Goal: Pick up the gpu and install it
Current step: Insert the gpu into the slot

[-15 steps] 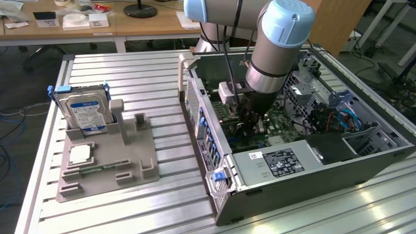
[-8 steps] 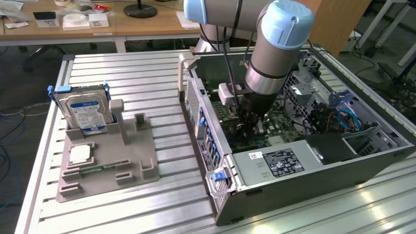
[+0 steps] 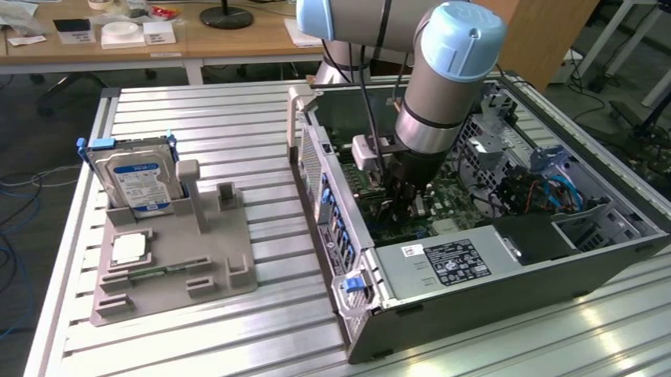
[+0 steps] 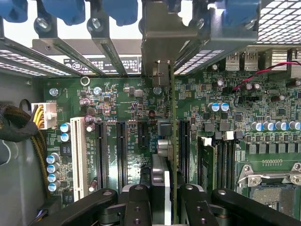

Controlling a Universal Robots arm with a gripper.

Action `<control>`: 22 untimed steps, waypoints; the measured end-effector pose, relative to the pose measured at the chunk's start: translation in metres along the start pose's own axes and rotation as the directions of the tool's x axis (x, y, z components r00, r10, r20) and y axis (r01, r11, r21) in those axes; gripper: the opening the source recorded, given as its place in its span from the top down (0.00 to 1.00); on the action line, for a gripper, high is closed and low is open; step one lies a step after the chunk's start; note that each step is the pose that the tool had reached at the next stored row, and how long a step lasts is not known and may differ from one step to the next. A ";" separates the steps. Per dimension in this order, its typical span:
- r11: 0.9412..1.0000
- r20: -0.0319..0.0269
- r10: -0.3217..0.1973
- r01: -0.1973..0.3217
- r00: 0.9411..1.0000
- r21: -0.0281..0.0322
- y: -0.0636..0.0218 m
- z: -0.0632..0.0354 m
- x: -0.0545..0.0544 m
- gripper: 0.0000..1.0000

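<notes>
You'll find the gpu (image 4: 172, 141) standing edge-on above the green motherboard (image 4: 131, 108), clamped between the fingers of the gripper (image 4: 162, 197), its metal bracket up against the slot covers at the case's rear wall. In the exterior view the gripper (image 3: 404, 206) is sunk inside the open computer case (image 3: 587, 259), while the silver hard drive (image 3: 138, 182) stands in its grey holder (image 3: 178, 267), well apart on the exterior view's left.
</notes>
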State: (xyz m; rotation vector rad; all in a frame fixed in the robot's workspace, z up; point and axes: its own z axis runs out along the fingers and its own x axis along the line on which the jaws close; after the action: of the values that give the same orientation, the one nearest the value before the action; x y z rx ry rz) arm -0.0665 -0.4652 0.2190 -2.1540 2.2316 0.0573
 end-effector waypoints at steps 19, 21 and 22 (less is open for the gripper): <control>1.000 0.000 0.000 0.000 1.000 0.000 0.0000 0.0010 -0.001 0.72; 1.000 0.000 0.000 0.000 1.000 0.000 0.0003 0.0023 -0.001 0.72; 1.000 0.000 0.000 0.000 1.000 0.001 0.0005 0.0039 -0.001 0.72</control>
State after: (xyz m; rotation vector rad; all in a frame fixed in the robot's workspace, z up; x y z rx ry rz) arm -0.0670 -0.4637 0.2152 -2.1537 2.2311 0.0570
